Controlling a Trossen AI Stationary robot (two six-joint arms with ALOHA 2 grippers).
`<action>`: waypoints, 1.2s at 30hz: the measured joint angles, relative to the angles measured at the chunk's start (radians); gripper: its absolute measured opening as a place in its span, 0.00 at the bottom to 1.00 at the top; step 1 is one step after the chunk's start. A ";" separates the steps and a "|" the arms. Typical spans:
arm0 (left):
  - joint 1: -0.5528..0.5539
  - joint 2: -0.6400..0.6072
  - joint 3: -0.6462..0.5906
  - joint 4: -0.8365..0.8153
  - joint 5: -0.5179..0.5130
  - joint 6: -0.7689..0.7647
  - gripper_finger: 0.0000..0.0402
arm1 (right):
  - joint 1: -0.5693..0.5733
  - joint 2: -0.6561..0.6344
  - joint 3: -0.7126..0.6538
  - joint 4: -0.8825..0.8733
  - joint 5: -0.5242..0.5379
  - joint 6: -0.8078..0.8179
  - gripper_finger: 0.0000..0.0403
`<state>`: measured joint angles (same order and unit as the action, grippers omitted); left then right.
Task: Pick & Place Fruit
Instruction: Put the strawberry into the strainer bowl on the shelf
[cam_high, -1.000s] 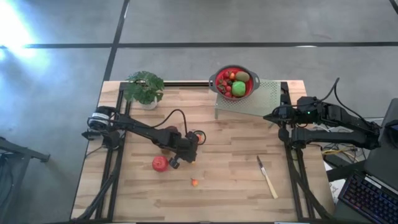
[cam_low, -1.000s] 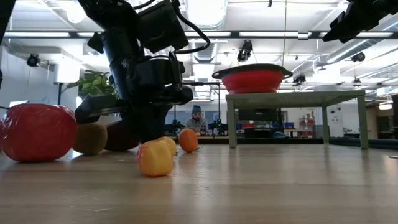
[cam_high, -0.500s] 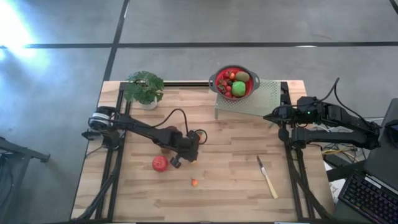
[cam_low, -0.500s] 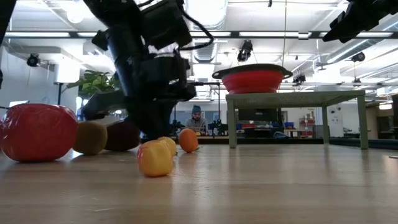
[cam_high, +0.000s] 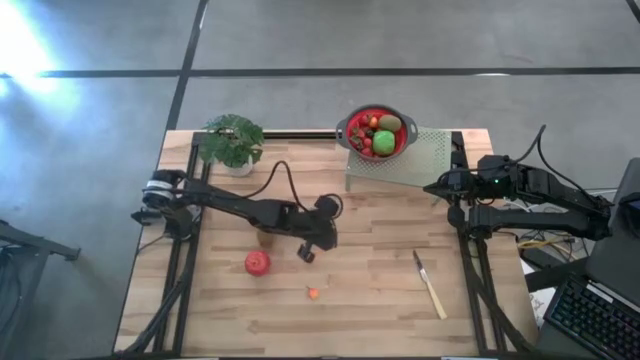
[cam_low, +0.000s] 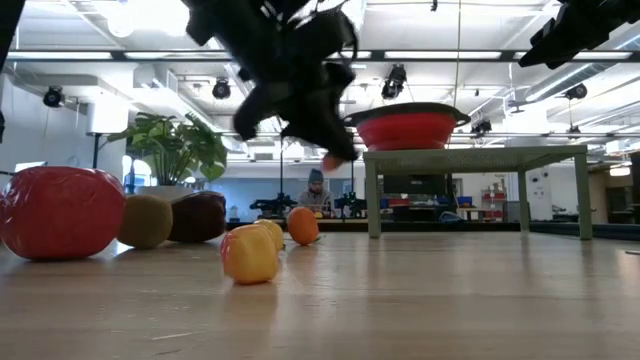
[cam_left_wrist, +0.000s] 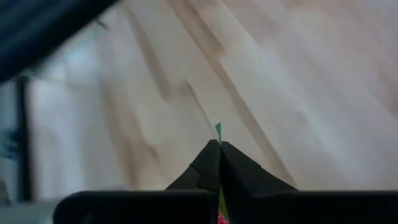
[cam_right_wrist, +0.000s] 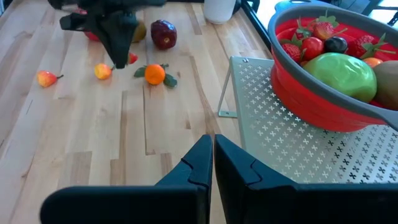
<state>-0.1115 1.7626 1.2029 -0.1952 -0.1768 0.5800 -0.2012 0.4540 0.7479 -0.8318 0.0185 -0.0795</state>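
- Six loose fruits (cam_low: 250, 253) lie on the desk (cam_high: 380, 290), left of centre.
- Left claw (cam_high: 307, 254), raised mid-desk just right of them, pinches one small red fruit (cam_low: 330, 160).
- One red bowl (cam_high: 377, 133), far, holds more.
- Right claw (cam_right_wrist: 212, 146), right edge, closed, empty.

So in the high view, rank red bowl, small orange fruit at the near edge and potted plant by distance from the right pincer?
From the right pincer, shut, at the table's right side:
1. Red bowl, on the rack at the far edge.
2. Small orange fruit, near edge, middle.
3. Potted plant, far left corner.
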 joint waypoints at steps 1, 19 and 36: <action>0.004 0.000 0.008 0.025 0.000 0.010 0.02 | 0.000 0.000 0.000 0.000 0.000 0.000 0.03; 0.151 -0.001 0.114 0.410 0.014 0.056 0.01 | 0.000 0.000 0.000 0.000 0.000 0.000 0.03; 0.309 -0.001 0.209 0.417 0.088 0.062 0.01 | 0.000 0.000 0.000 0.000 0.000 0.000 0.03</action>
<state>0.1977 1.7615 1.4121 0.2213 -0.0886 0.6418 -0.2012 0.4538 0.7475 -0.8318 0.0185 -0.0795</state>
